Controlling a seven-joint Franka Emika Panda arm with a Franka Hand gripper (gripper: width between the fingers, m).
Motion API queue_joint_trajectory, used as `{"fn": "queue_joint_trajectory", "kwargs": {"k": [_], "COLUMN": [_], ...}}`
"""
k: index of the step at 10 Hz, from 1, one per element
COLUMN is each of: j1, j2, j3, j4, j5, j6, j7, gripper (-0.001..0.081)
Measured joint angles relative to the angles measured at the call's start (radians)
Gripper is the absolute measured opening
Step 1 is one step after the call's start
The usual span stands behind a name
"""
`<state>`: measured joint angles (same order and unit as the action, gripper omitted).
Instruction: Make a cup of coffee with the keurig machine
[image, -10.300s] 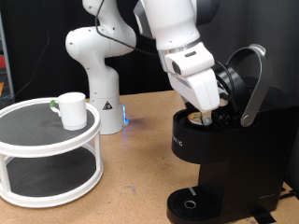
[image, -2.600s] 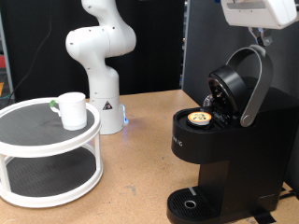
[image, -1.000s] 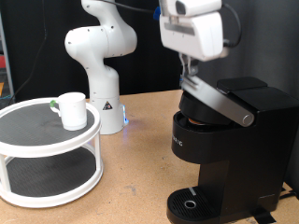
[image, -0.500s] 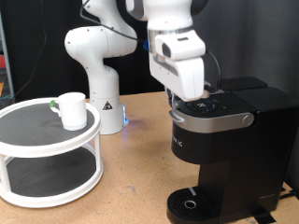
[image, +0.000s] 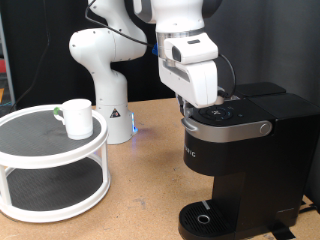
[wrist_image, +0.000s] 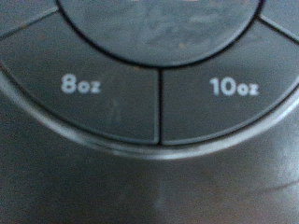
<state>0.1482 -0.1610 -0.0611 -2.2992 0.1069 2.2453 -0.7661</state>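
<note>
A white two-tier round stand (image: 60, 150) sits on the wooden table (image: 150, 190).

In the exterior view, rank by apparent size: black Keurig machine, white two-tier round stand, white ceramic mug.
1. Black Keurig machine, nearest the camera.
2. White two-tier round stand, somewhat smaller.
3. White ceramic mug, clearly smallest.

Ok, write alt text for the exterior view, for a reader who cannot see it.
A white robot arm presses its claw down onto the closed lid of a black keurig machine at the exterior view's right. A white cup stands on a round two-tier white stand at the left, on a wooden table.
</note>
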Motion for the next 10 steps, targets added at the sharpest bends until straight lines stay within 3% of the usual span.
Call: {"fn": "queue_joint_trajectory", "kwargs": {"k": [5, 10], "j1": [0.005, 0.005], "j2": [-0.026, -0.083], "j3": [-0.006, -0.008], "j4": [0.012, 0.113], "j5": [0.199, 0.269], "j6": [0.009, -0.121], "j7": [-0.072, -0.070], "gripper": [0.0002, 0.0002]}}
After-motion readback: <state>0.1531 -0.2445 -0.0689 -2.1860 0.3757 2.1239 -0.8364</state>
